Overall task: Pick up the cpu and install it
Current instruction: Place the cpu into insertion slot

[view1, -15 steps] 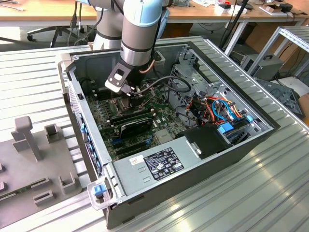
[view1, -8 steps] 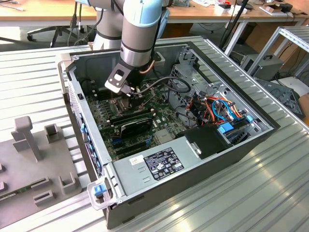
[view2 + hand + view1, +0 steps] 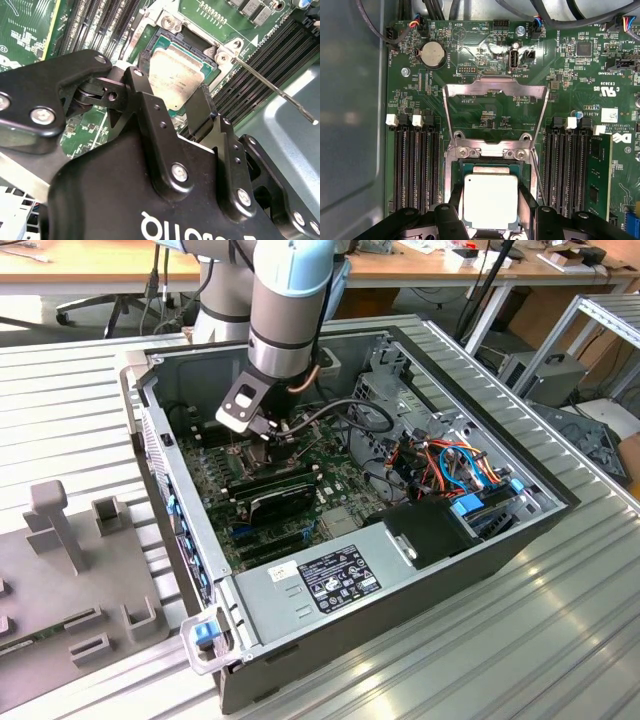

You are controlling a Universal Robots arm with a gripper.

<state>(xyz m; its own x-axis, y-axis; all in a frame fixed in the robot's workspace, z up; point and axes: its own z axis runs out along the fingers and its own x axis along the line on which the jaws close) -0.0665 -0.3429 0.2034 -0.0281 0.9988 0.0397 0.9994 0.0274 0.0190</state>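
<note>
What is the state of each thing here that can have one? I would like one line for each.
cpu: flat at the socket, metal top up.
socket frame: swung open.
gripper: down at the cpu; grip unclear.
computer case: open, side panel off.
memory slots: all empty but one.

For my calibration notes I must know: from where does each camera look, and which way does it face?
Exterior view: off the arm, above the open computer case, looking down into it; shows the arm and gripper.
First wrist view: at the wrist, facing straight onto the motherboard; gripper shows.
Second wrist view: at the wrist, slanting past the gripper.
Wrist views share the cpu.
</note>
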